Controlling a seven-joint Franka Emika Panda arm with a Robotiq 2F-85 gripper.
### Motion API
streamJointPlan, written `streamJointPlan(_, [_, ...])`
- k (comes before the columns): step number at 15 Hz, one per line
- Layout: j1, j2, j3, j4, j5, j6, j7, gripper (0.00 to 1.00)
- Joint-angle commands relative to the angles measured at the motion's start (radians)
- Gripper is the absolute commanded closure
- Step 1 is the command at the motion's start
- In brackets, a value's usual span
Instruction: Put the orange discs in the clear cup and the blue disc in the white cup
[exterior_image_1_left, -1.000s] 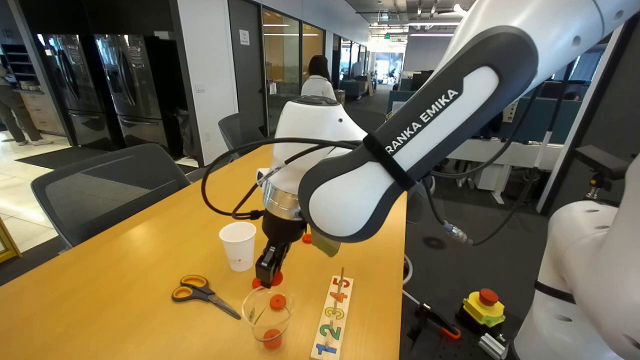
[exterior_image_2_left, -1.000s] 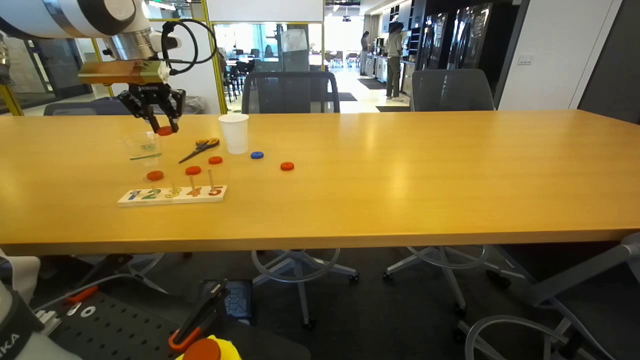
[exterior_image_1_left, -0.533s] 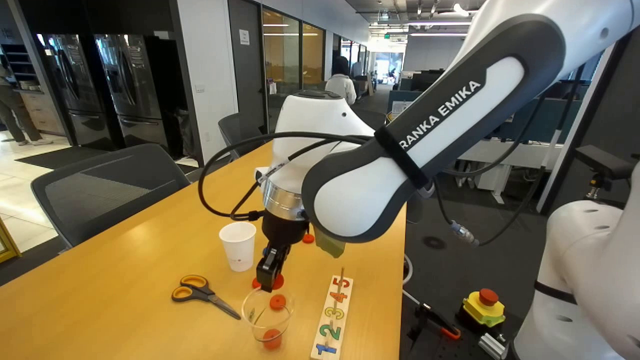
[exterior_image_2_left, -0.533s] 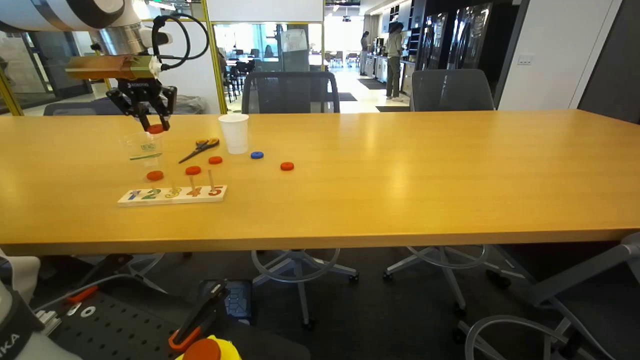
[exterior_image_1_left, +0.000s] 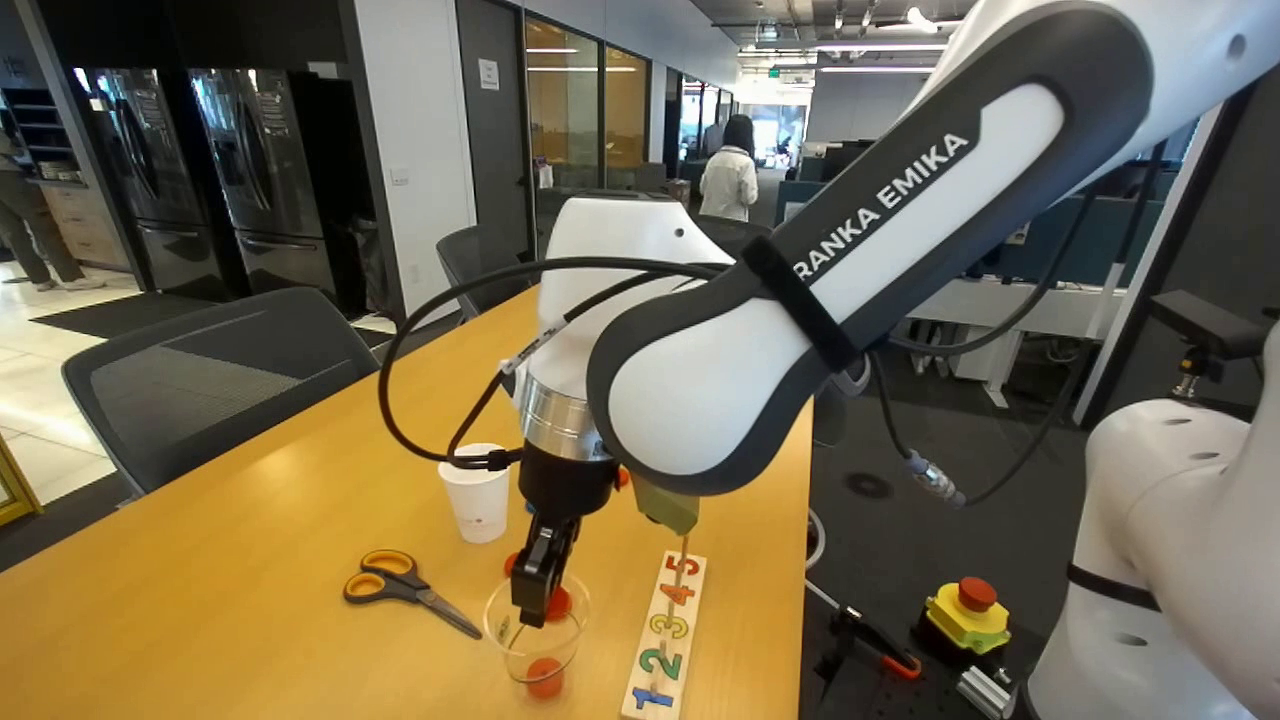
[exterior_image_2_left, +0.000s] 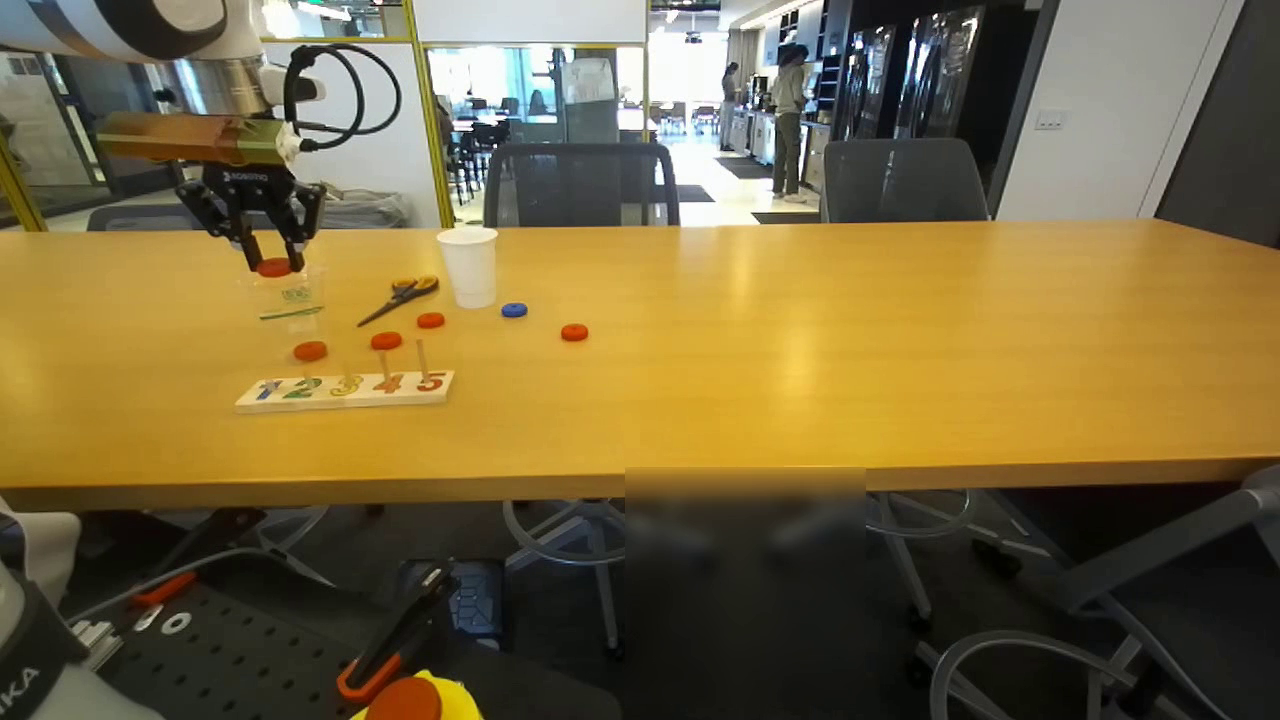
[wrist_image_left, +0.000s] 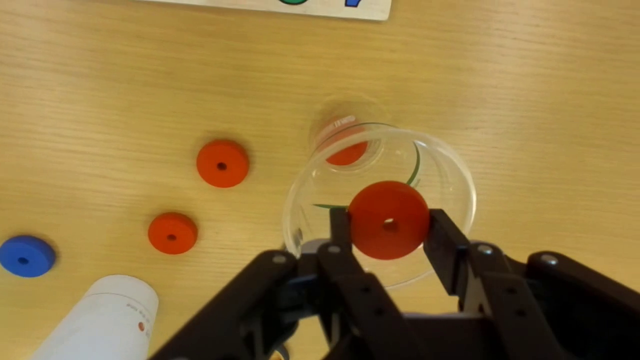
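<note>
Robotiq gripper (wrist_image_left: 389, 220) pinches an orange disc (wrist_image_left: 385, 212) over the clear cup (exterior_image_2_left: 290, 293). Numbered pegboard (exterior_image_2_left: 345, 393) lies nearer the table's (exterior_image_2_left: 760, 400) robot-side edge.

The wrist view crops the number board (wrist_image_left: 325, 7) beyond the clear cup (wrist_image_left: 442, 172) and the white cup (wrist_image_left: 107, 320) left of it.

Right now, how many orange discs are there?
5: one orange disc in the gripper, one disc at the base of the clear cup, two discs between that cup and the blue disc, one disc past the blue disc. The white cup could hide more.
</note>
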Motion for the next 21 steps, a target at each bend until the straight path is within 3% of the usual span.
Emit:
streamJointPlan(1, [0.014, -0.014, -0.008, 0.007, 0.053, -0.021, -0.040, 0.82])
streamJointPlan(2, [0.011, -0.012, -0.006, 0.006, 0.057, -0.009, -0.031, 0.37])
streamJointPlan(7, [-0.007, 0.012, -0.013, 0.025, 0.065, -0.001, -0.002, 0.03])
streamJointPlan(16, [-0.129, 0.041, 0.046, 0.061, -0.052, 0.067, 0.511, 0.00])
streamJointPlan(21, [-0.236, 0.111, 0.088, 0.095, -0.284, 0.135, 0.887, 0.00])
